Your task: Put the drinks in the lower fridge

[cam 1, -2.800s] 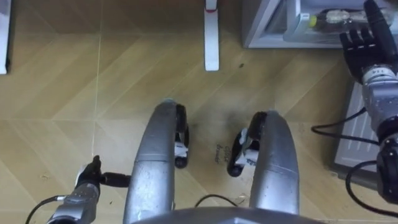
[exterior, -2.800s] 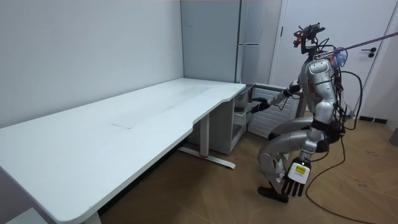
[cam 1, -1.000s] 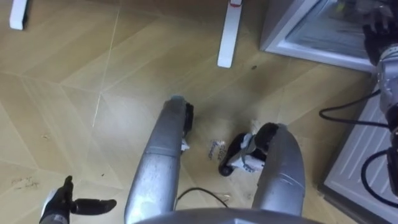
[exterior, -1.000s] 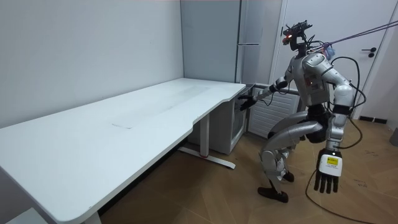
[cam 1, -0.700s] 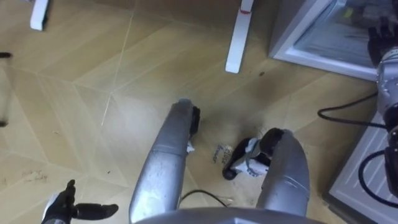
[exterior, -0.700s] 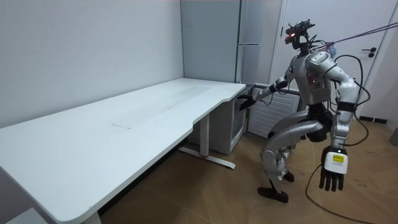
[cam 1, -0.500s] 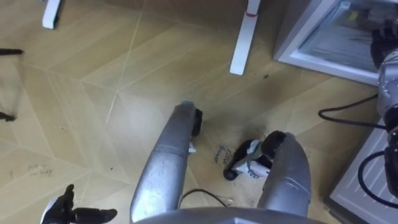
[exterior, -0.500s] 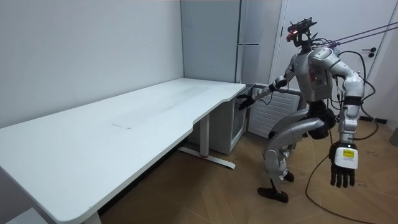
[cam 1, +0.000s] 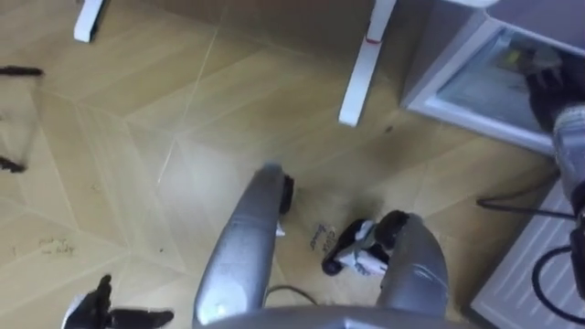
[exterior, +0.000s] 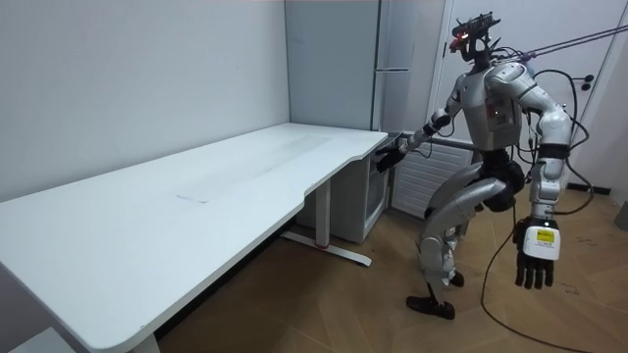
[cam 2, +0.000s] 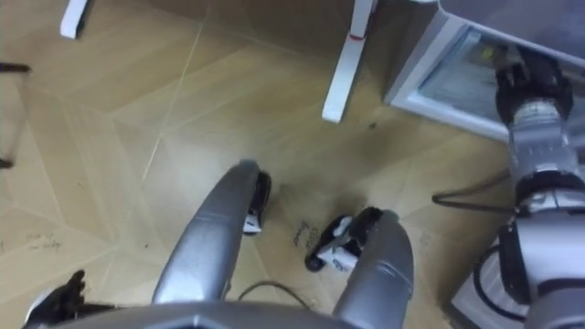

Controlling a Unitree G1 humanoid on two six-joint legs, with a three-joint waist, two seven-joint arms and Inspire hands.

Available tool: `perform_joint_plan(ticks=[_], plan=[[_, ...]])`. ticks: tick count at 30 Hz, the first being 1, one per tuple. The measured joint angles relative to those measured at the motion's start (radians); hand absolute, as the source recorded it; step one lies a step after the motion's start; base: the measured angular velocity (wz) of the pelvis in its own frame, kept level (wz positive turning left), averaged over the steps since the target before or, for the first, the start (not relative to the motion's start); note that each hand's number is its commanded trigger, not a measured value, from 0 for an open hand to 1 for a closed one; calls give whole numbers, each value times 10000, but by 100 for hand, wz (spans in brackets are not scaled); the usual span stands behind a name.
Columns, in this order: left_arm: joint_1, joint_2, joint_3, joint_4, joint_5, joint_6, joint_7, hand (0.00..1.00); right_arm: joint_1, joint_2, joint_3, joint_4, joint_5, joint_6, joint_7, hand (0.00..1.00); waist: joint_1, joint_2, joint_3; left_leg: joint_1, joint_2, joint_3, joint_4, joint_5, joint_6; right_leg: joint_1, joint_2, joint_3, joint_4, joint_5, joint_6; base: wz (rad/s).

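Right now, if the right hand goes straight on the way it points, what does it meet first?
Probably the inside of the open lower fridge; the right hand is at its mouth, though depth is unclear.

Silver limbs, black hands, dark cables

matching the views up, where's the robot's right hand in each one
Left eye view: right hand at the upper right edge, at the open lower fridge.
Right eye view: the hand upper right, at the same opening.
Room view: the hand near centre, beside the desk's corner.
Shared landmark: the white desk foot.
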Motion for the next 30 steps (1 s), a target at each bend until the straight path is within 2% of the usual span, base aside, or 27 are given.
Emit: perform_joint_plan(ticks=[2,3,5,6,8,11,13,14,18,21,23,25,28,30], plan=[[-28,-13,334,148,47,-226,12,0,419,-43,-4,233,-266,146,667,0,-69,-191,-8,488,-31,51,-447,11,32,465,62,-35,-553,166,136,-7],[-56,-30,408,193,54,-251,13,0,546,-66,-29,261,-332,157,765,0,-139,-206,-13,608,-57,15,-540,31,66,639,65,-99,-684,206,178,9],[-284,-55,611,583,54,-340,17,0,1064,-83,-78,300,-716,241,1064,0,-391,-334,-48,1099,-76,1,-889,43,163,1246,222,-148,-1245,331,446,10],[-363,-81,632,710,53,-373,27,0,1189,-82,-78,333,-814,335,1127,0,-416,-351,-54,1255,-62,2,-970,31,186,1428,269,-148,-1411,374,517,-6],[-442,-185,633,1021,6,-503,35,0,1642,-82,-78,432,-1036,553,1368,0,-585,-367,-99,1859,-52,89,-1285,-62,345,2085,452,-142,-1990,522,781,-9],[-543,-217,641,1219,10,-548,63,0,2165,-84,-406,662,-1256,603,1702,0,-698,-365,-148,2498,5,208,-1761,-96,478,2753,668,-132,-2808,834,1030,-16],[-587,-348,767,1435,52,-618,63,0,2326,-83,-596,714,-1478,608,1765,0,-864,-407,-182,2959,-23,363,-2236,-12,611,3132,697,-64,-3306,1042,1165,-15],[-655,-518,1047,1545,68,-636,77,0,2506,-84,-761,720,-1606,603,1778,0,-925,-446,-210,3299,-28,496,-2573,53,672,3395,735,14,-3647,1193,1249,-16],[-761,-677,1118,1816,93,-682,102,0,2918,-83,-872,729,-1691,606,1812,0,-1156,-492,-283,4331,-72,747,-3319,138,771,4292,827,175,-4484,1501,1443,-16],[-754,-889,1535,2185,239,-814,109,0,3302,-87,-1714,722,-2162,597,1841,0,-1400,-508,-313,5349,-86,919,-4007,186,829,5206,923,221,-5242,1705,1580,-13],[-646,-1001,1907,2232,365,-805,129,0,3522,-138,-2298,657,-2533,579,1813,0,-1595,-579,-432,5975,-55,1092,-4557,271,824,5755,1011,198,-5846,1912,1611,-13],[-611,-1011,2124,2225,430,-808,130,0,3807,-177,-2416,290,-2741,577,1774,0,-1804,-675,-496,6342,-59,1142,-4913,348,805,6127,1088,226,-6196,2013,1636,-10],[-552,-1089,2223,2219,621,-810,262,0,4028,-305,-2421,-78,-3474,577,1804,0,-2131,-735,-484,7196,-48,1272,-5423,392,774,6856,1205,291,-6732,2169,1685,-15],[-575,-1208,2230,2223,662,-869,282,0,4025,-412,-2421,-185,-4083,576,1806,0,-2201,-748,-488,7661,-46,1417,-5705,394,768,7198,1250,423,-6953,2204,1720,-22]])
